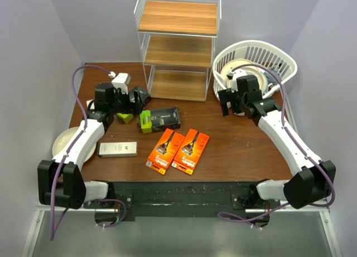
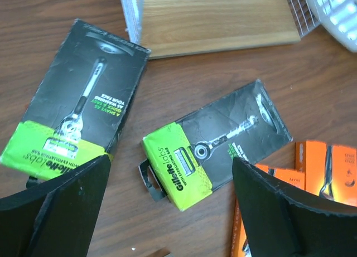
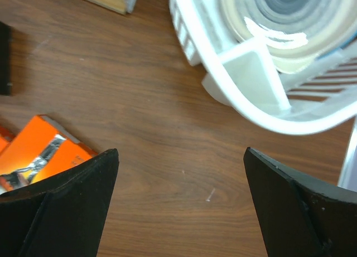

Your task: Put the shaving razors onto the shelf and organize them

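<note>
Two black boxes with lime-green ends lie on the table in front of the shelf (image 1: 178,45). One (image 2: 78,101) is at the left and one (image 2: 217,142) is in the middle (image 1: 162,119). My left gripper (image 2: 173,212) is open and empty, and hovers above them (image 1: 139,96). Two orange cards (image 1: 165,151) (image 1: 191,151) lie side by side nearer the front. A long white box (image 1: 117,149) lies at the front left; I see no second one. My right gripper (image 3: 181,207) is open and empty over bare table (image 1: 226,103) beside the basket.
A white slotted basket (image 1: 279,56) holding cream plates (image 3: 279,17) stands at the back right, close to my right gripper. Another cream plate (image 1: 64,142) sits at the left table edge. The shelf's bottom board (image 2: 217,17) is just beyond the black boxes.
</note>
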